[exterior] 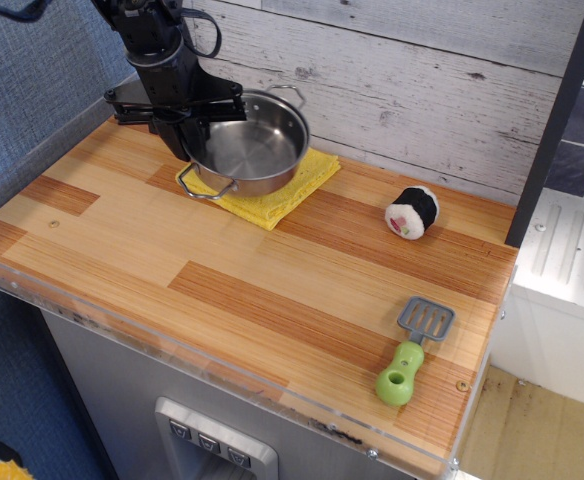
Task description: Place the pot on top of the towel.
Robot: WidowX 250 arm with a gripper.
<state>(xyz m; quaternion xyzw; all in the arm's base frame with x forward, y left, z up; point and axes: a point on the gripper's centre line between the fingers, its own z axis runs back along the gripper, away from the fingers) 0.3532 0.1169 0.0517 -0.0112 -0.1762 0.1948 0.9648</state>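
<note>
Whitewashed planks run behind my desk (pixel 272 290), a striped wood-grain top with a clear plastic lip along its near edge and a grey cabinet front below. From my seat at the controls, the pot (pixel 249 142) sits at about eleven o'clock on the desk, held just above the towel (pixel 277 197). It stands upright, mouth facing up, and covers most of the cloth; yellow shows only along the near and right sides. The pot is round, shallow, polished steel with a bright reflective floor. Its two thin wire loop handles give it its long axis, which runs from roughly seven o'clock, where one loop hangs over the towel's near-left corner, to one o'clock, where the other loop points toward the plank wall. The towel is a soft, nubby, flat square set parallel to the desk edge.

My pincer (pixel 184 112) comes down from the black arm at the pot's left rim, about nine o'clock of the pot. I read it as closed on that rim, though the fingertips are dark and partly hidden by the wall of the pot.

At three o'clock lies a small black-and-white roll (pixel 412 211), well apart from the towel. At five o'clock, near the front edge, lies a spatula (pixel 413 350) with a grey slotted blade and a chunky green handle.
</note>
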